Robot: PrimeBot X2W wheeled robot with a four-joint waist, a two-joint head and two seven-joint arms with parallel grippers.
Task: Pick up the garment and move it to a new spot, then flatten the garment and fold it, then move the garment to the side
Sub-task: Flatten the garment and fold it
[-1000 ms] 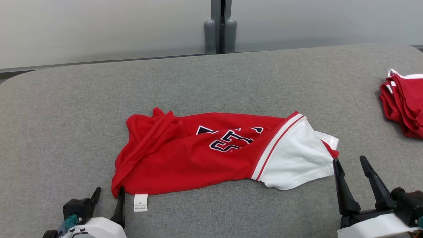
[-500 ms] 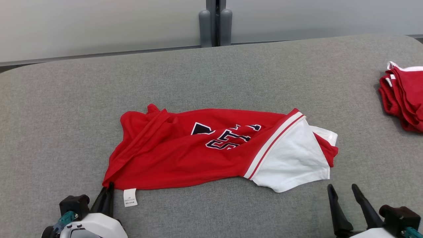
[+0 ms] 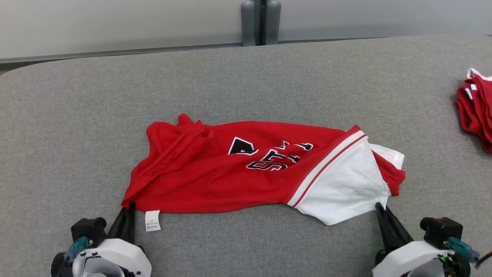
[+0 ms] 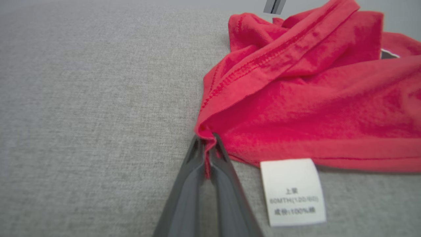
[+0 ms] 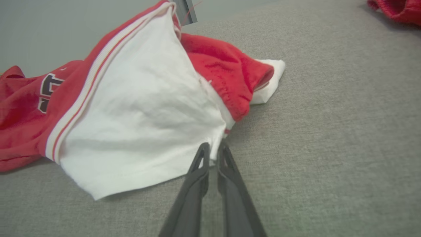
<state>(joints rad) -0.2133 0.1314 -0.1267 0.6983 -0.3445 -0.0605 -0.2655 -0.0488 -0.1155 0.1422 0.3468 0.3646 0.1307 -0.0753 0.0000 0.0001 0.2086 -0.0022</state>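
1. The garment (image 3: 230, 177), a red jersey with a white sleeve, lay crumpled lengthwise on the middle of the grey padded table (image 3: 269, 77).
2. My left gripper (image 4: 207, 141) had its fingers pressed together on the garment's red corner, just beside the white care label (image 4: 292, 191).
3. My right gripper (image 5: 213, 146) was closing its fingers on the lower corner of the white sleeve, with cloth between the tips.
4. A pile of red clothes (image 3: 476, 104) sat well apart, at the table's right edge.
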